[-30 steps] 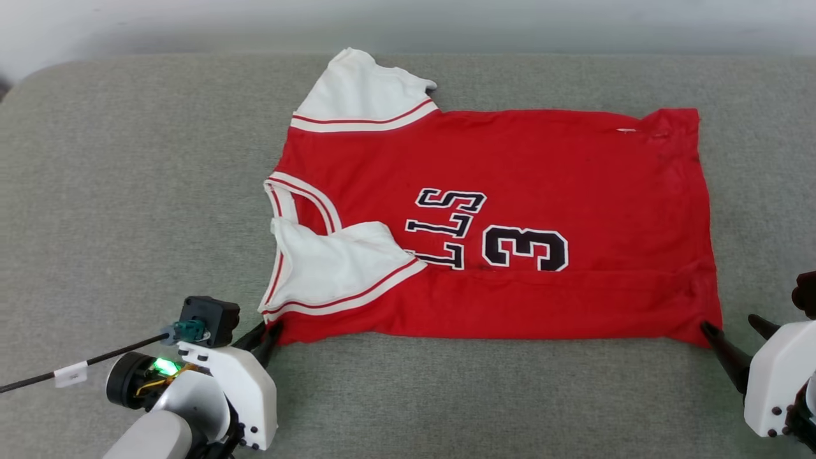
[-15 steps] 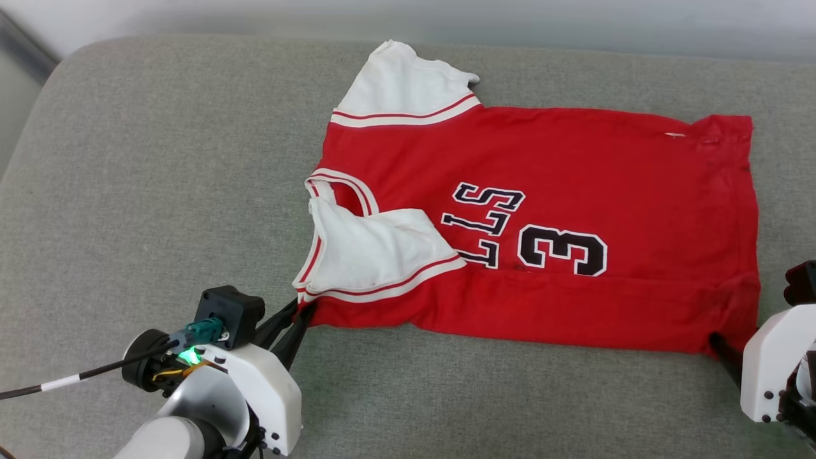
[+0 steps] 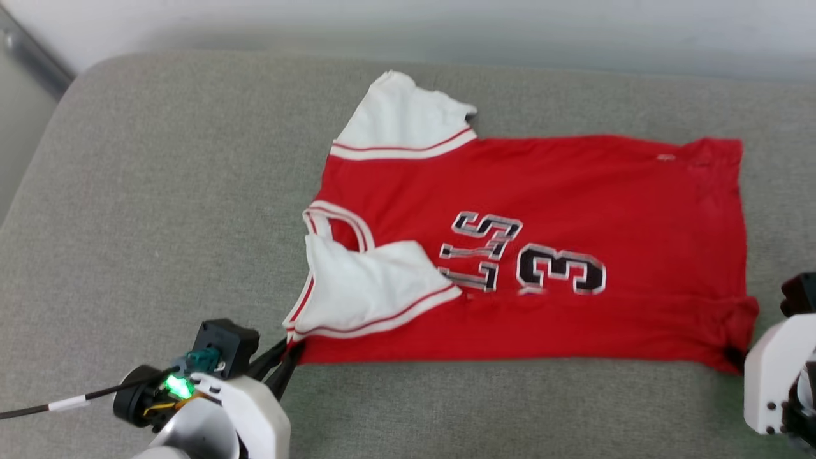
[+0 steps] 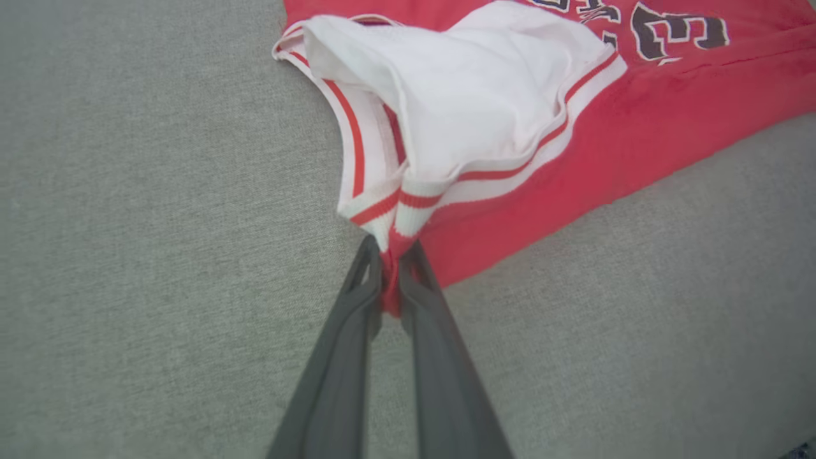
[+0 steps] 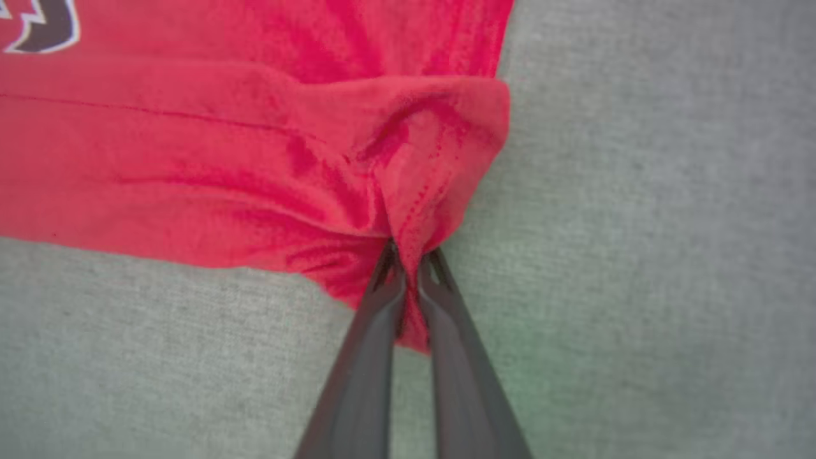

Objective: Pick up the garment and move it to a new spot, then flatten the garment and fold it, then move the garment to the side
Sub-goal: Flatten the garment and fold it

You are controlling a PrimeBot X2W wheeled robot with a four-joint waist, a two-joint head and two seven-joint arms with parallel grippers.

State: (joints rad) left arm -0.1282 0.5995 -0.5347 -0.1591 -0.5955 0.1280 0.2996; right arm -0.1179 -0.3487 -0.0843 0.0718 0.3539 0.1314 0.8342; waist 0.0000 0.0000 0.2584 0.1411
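Note:
The garment (image 3: 574, 210), a red jersey with white sleeves and a black "3", lies spread on the grey cushion (image 3: 159, 210), collar to the left. Its near long edge is folded over, with one white sleeve (image 3: 370, 287) lying on the red body. My left gripper (image 3: 288, 352) is shut on the near collar-side corner; the left wrist view shows striped trim and red cloth pinched between its fingers (image 4: 357, 319). My right gripper (image 3: 733, 356) is shut on the near hem corner, where red fabric (image 5: 414, 191) bunches at its tips (image 5: 408, 255).
The cushion's rounded left edge (image 3: 38, 172) drops off to a pale floor. A pale wall (image 3: 446, 32) runs behind the cushion. A black cable (image 3: 83, 398) trails left from my left wrist. Bare grey cushion (image 3: 497, 414) lies in front of the garment.
My right gripper has closed on the hem corner, which now bunches up. The head camera has shifted, so the whole scene sits differently. The left gripper keeps its hold.

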